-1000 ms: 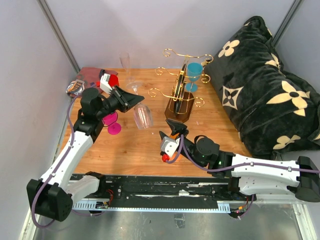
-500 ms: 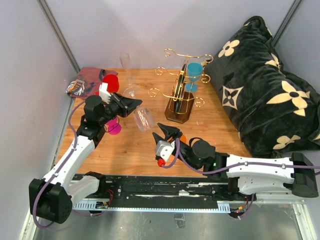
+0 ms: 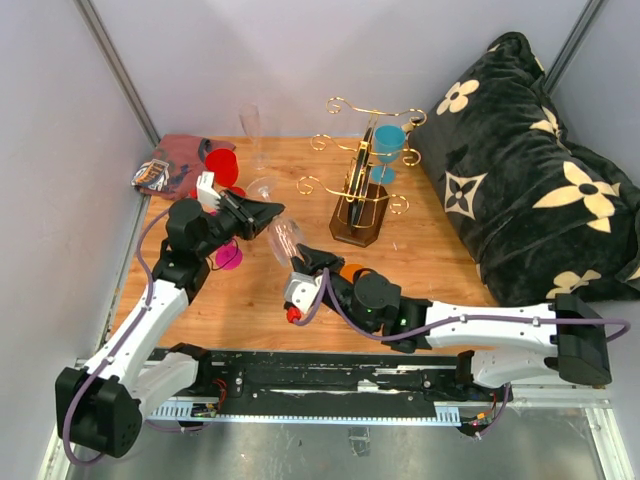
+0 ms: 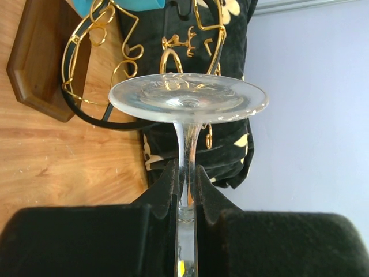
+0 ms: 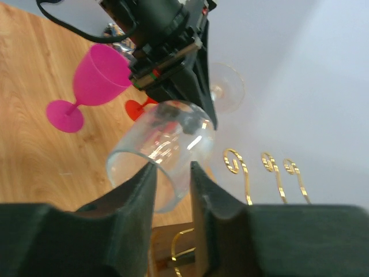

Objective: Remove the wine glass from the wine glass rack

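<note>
The glass (image 3: 284, 239) is clear, with a wide round foot, a thin stem and a rounded bowl. It is off the rack (image 3: 356, 224), held tilted above the worktop (image 3: 425, 255), near the left of the rack's dark wooden base. The left jaws are clamped on its stem. The right jaws stand part open at the bowl's rim; whether they touch it I cannot tell.
</note>
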